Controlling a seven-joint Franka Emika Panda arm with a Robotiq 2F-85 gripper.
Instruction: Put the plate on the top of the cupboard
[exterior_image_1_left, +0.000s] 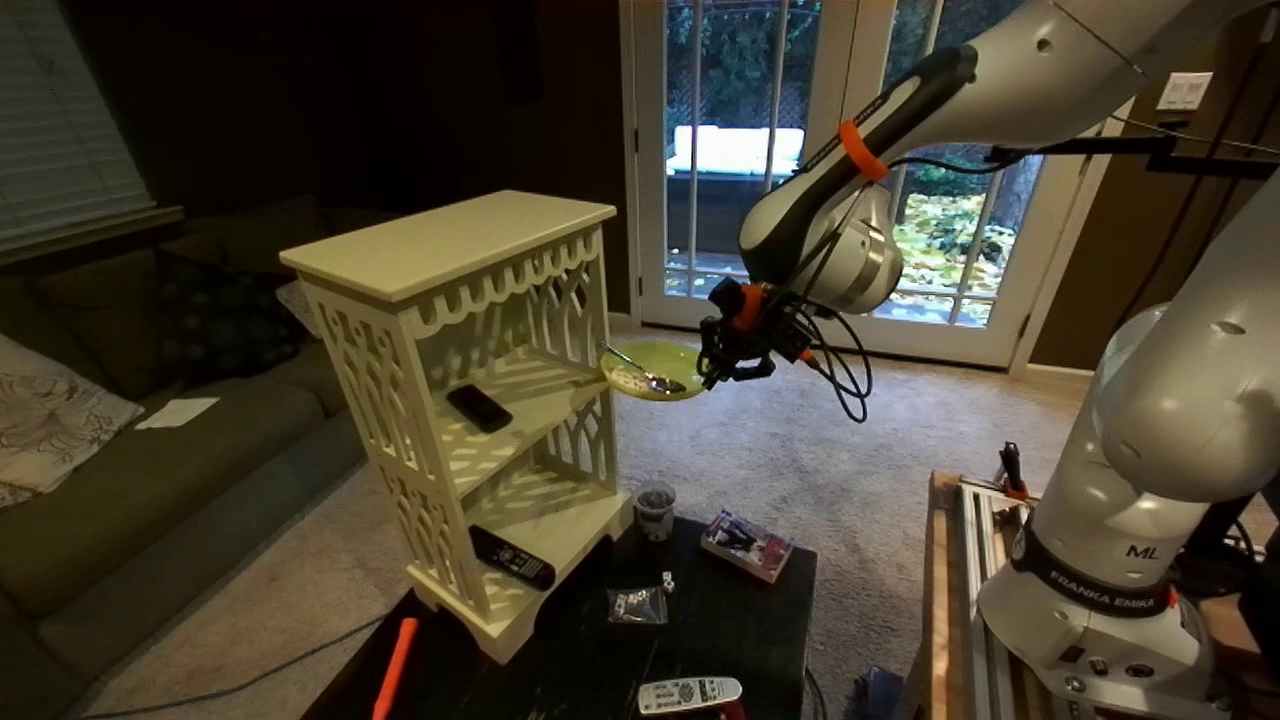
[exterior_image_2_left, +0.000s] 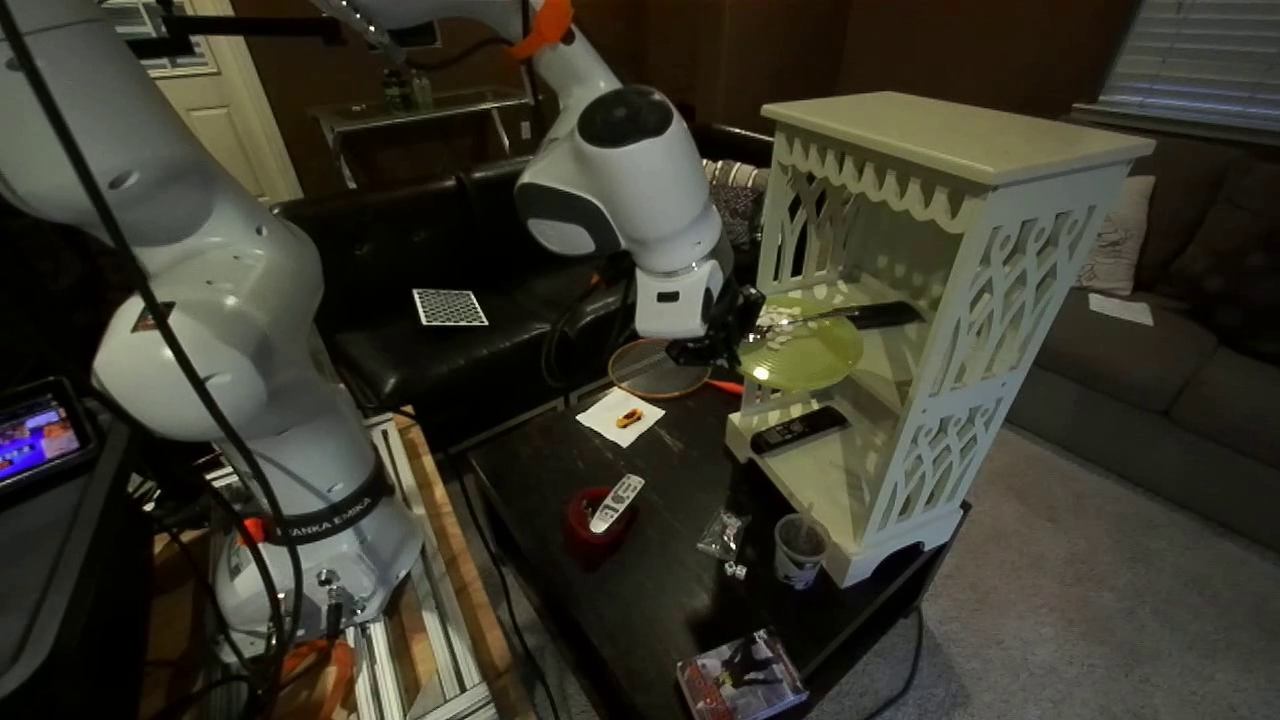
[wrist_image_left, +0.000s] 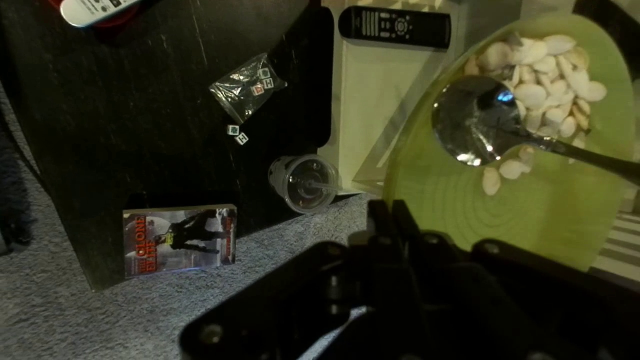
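While the gripper (wrist_image_left: 390, 206) pinches the plate (wrist_image_left: 465, 212) by its edge, jaws nearly together, the plate hangs at the open front of the cupboard (exterior_image_1_left: 455, 240), below its top, carrying a spoon (wrist_image_left: 467, 120).

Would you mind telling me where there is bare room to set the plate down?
The cupboard's top looks bare right to its edges in both exterior views. On the lower shelf, there is bare space between the black remote and the lattice side nearest the cup. The black table is crowded near the cup: plastic bag, two small cubes and book.
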